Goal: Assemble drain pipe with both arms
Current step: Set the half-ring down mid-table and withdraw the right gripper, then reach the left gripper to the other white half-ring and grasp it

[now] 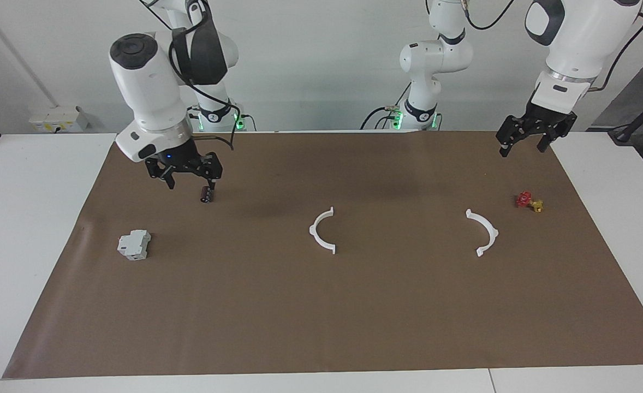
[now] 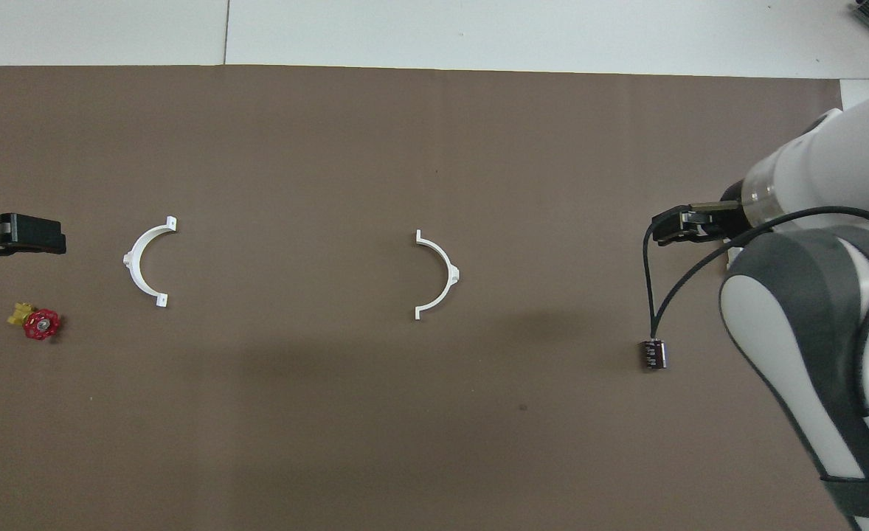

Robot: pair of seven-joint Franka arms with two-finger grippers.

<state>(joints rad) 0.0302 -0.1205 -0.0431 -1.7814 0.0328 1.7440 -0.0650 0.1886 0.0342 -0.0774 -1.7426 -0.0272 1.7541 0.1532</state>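
Note:
The drain pipe lies as two separate white half-rings on the brown mat. One half-ring (image 1: 321, 230) (image 2: 440, 274) is at the mat's middle. The other half-ring (image 1: 484, 232) (image 2: 142, 262) lies toward the left arm's end. My right gripper (image 1: 189, 183) (image 2: 665, 228) hangs open over the mat at the right arm's end, holding nothing, with a small black cylinder (image 1: 207, 194) (image 2: 653, 354) on the mat well to the side of it, nearer to the robots. My left gripper (image 1: 522, 150) (image 2: 51, 240) hangs open and empty over the mat's edge at the left arm's end.
A red and yellow valve (image 1: 529, 202) (image 2: 37, 322) sits on the mat beside the second half-ring, nearer to the robots. A grey boxy block (image 1: 134, 244) stands at the right arm's end, farther from the robots than the cylinder. White table (image 1: 32, 218) borders the mat.

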